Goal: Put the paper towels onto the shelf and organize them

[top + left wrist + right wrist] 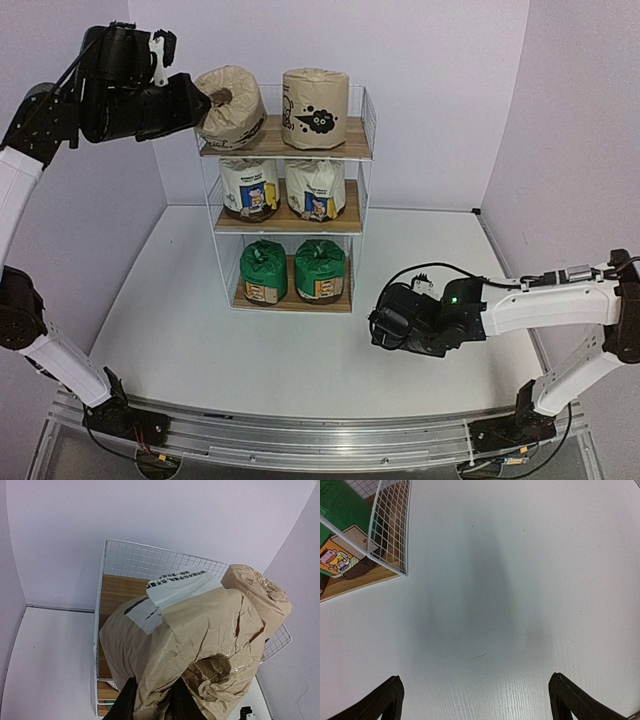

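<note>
The shelf stands at the back middle of the table. Its bottom tier holds two green rolls, the middle tier two white rolls with blue-yellow labels. On the top tier a tan roll stands upright at the right. My left gripper is shut on the other tan roll, tilted over the top tier's left half. The left wrist view shows this roll's crumpled wrapper pinched between my fingers. My right gripper is open and empty low over the table.
White table with purple walls on three sides. The shelf's bottom corner lies to the upper left of my right gripper in the right wrist view, with a green roll behind the mesh.
</note>
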You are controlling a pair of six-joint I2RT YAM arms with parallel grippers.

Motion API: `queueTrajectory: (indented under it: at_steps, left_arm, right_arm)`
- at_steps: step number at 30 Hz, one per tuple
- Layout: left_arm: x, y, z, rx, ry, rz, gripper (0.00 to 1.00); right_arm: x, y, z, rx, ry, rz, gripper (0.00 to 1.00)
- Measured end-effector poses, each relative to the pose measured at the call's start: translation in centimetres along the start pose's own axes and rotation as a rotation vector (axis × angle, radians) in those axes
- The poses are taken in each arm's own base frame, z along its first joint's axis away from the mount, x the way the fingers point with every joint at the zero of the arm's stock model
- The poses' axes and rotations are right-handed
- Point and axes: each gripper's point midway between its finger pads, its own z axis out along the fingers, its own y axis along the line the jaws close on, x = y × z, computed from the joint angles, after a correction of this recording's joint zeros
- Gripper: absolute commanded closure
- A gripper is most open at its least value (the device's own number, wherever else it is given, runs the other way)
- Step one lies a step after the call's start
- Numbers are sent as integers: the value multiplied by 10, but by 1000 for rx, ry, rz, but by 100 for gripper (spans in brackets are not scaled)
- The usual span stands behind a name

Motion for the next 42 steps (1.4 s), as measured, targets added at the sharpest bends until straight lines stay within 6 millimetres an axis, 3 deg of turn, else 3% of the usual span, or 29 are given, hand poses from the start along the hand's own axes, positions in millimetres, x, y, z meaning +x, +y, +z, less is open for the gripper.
queueTrajectory:
  at_steps: [4, 6, 9, 12, 18, 22, 28, 36, 42]
  left_arm:
    - [-1, -1, 13, -40, -11, 10, 54]
    - [-2, -3, 17, -46, -16, 13, 57]
    - [-4, -3, 20, -62, -25, 16, 68]
    - [-6, -1, 20, -73, -37, 21, 68]
    - [-14, 0, 21, -94, -74, 27, 50]
    - [-23, -3, 28, -118, -116, 27, 45]
    - [-34, -4, 44, -190, -190, 50, 23]
    - [-56, -12, 56, -241, -295, 89, 1]
    - [-71, -12, 52, -268, -353, 98, 0]
  right_arm:
    - [0, 0, 0, 0, 0, 0, 2]
    - [0, 0, 0, 0, 0, 0, 2]
    - [0, 0, 0, 0, 0, 0, 2]
    - [0, 0, 0, 0, 0, 0, 2]
    - [0, 0, 0, 0, 0, 0, 2]
    - [0, 0, 0, 0, 0, 0, 2]
    - [0, 0, 0, 0, 0, 3, 2]
    - [3, -1, 4, 13, 4, 0, 2]
    - [3, -2, 5, 19, 4, -3, 2]
